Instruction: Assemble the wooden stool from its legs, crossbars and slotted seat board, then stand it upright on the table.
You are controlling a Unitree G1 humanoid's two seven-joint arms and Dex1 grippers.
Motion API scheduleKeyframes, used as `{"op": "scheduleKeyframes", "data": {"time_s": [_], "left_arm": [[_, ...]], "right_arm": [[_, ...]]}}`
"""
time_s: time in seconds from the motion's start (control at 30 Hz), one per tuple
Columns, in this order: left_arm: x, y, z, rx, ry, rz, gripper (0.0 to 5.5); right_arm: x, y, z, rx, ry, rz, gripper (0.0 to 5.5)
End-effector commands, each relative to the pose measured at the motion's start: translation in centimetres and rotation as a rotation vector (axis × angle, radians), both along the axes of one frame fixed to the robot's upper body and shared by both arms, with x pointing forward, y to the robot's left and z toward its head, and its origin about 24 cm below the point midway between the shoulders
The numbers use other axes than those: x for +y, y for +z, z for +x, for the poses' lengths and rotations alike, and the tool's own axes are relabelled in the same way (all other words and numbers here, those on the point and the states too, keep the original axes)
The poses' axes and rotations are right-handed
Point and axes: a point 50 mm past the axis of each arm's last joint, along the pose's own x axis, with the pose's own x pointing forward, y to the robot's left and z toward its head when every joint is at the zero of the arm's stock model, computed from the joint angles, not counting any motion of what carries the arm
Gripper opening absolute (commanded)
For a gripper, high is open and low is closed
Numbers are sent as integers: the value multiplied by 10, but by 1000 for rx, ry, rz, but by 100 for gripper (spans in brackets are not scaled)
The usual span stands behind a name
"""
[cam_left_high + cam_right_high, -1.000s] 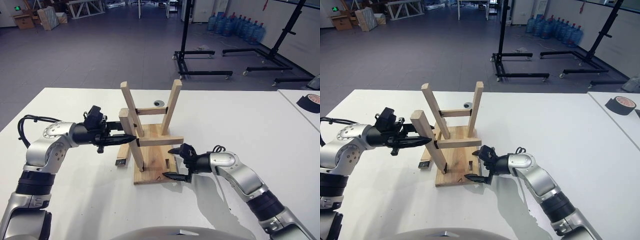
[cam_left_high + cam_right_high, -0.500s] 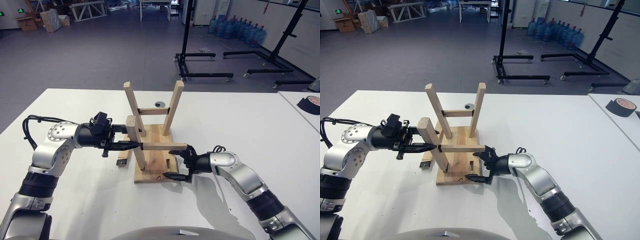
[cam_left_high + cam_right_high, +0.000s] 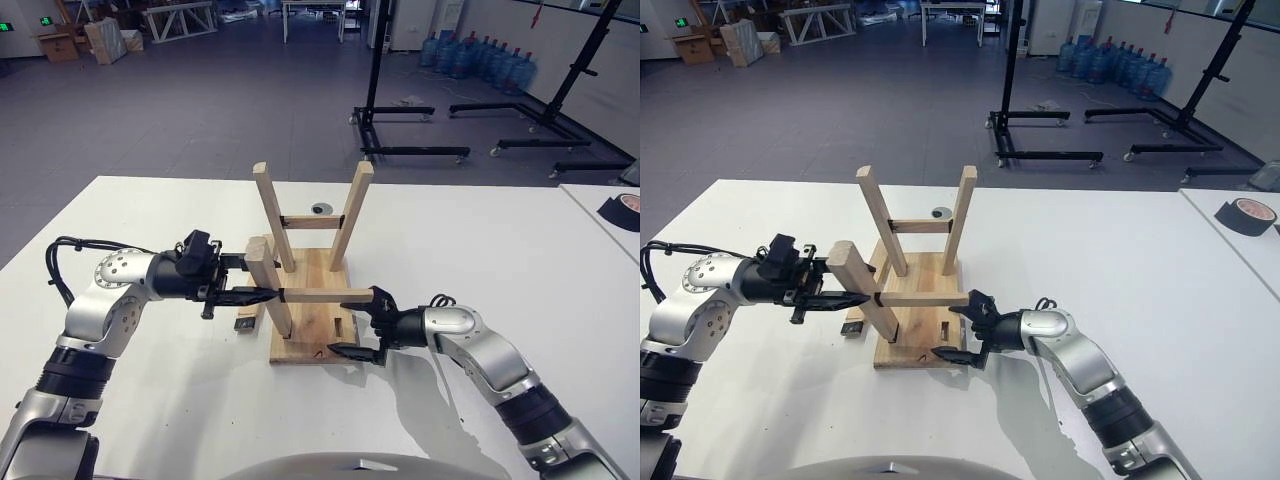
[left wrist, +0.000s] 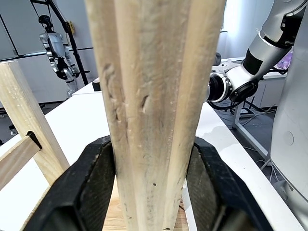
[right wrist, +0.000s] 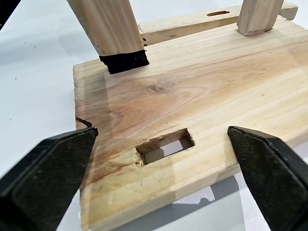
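Left eye view, seat board (image 3: 305, 345): flat on the white table (image 3: 150, 400), centre of frame, three legs standing up from it.
Left gripper (image 3: 265, 294): my jaws are clamped on the near leg (image 3: 270, 300), left of centre; my wrist view has a finger (image 4: 94, 187) pressed on each side.
Crossbar (image 3: 325, 294): runs level to the right from that leg.
Right gripper (image 3: 340, 327): my jaws gape wide around the board's near right corner, an empty slot (image 5: 165, 145) between them.
Far legs (image 3: 272, 215): joined by a second crossbar (image 3: 313, 221).
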Motion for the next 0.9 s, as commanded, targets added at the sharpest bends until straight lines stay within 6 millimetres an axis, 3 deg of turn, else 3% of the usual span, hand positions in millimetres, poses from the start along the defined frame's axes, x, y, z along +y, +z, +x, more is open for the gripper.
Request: {"op": "scheduleKeyframes", "data": {"time_s": [0.03, 0.1, 0.27, 0.37, 0.53, 0.67, 0.8, 0.9], "left_arm": [[17, -104, -46, 396, -5, 439, 200], [22, -108, -46, 380, 29, 481, 200], [34, -105, -24, 290, 258, 474, 200], [32, -96, -25, 285, 260, 396, 200], [28, -100, -33, 315, 181, 431, 200], [24, -91, -23, 289, 188, 394, 200], [22, -71, -5, 234, 271, 304, 271], [25, -61, -6, 201, 296, 287, 329]], "right_arm": [[-8, -9, -2, 62, -51, -28, 498], [-7, -9, -2, 59, -55, -28, 498], [-6, -8, -1, 43, -72, -25, 498], [-4, -9, 0, 43, -76, -25, 498], [-1, -12, -2, 54, -81, -24, 498], [0, -12, -1, 52, -86, -19, 498], [0, -13, -1, 48, -99, -15, 498], [-4, -13, -3, 48, -125, -16, 498]]}}
